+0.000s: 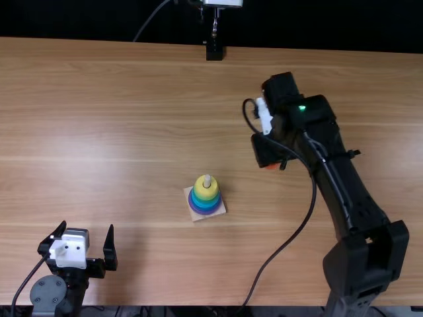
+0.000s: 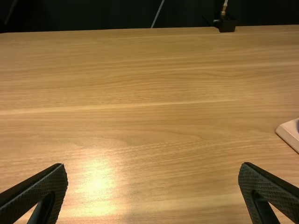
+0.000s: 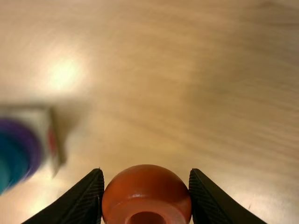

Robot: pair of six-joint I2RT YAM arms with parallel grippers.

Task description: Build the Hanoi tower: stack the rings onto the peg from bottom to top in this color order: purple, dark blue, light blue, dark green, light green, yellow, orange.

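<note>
Light brown wooden table (image 1: 99, 132), with a dark backdrop (image 1: 99, 20) past its far edge. Square base (image 1: 197, 216) and upright peg (image 1: 207, 181): about midway between the side edges, closer to the near edge. Stack (image 1: 205, 199) on the peg: purple ring (image 1: 206, 212) lowest, yellow ring (image 1: 205, 191) uppermost (I cannot separate the blue and green rings between them). Orange ring (image 3: 147, 186): clamped between both fingers of my right gripper (image 3: 145, 171), apart from the peg and, I judge, the last piece to place. Left gripper (image 1: 87, 225): fingers wide apart, empty, toward the near left corner. Governing relation: from the orange ring, the peg lies diagonally toward that same corner, and my right gripper is the nearer one. I expect to centre the hole over the peg tip before lowering; an offset could catch the rim.
</note>
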